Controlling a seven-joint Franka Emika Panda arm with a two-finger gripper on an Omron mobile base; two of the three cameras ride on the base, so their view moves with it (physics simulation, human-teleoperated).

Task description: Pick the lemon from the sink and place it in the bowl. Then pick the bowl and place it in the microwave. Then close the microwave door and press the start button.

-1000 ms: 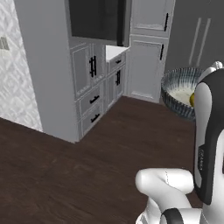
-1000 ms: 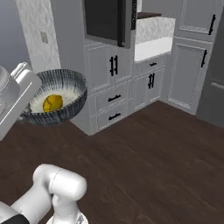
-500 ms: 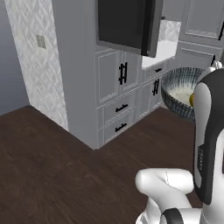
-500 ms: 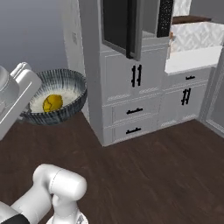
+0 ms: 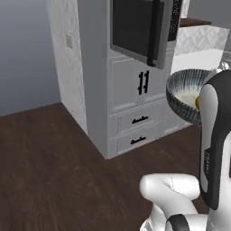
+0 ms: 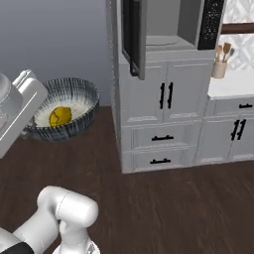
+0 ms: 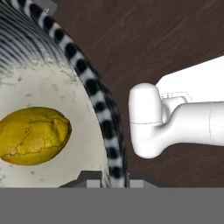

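hand (image 7: 114, 181) clamped on bowl (image 6: 62, 108) rim — lemon (image 7: 33, 135) inside, microwave door (image 6: 134, 37) open — no readable writing.

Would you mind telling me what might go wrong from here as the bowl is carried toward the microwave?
1. The claw pinches only the bowl rim, so it may slip or tilt.
2. The lemon lies loose inside and could roll out.
3. The microwave door juts out beside the cavity; the bowl could strike it going in.

Matt, rough-skinned lemon (image 7: 33, 135) lies in a speckled, glazed-looking ceramic bowl (image 7: 94, 87); dark wood-grain floor (image 5: 49, 171); glossy black-glass microwave door (image 5: 135, 27).
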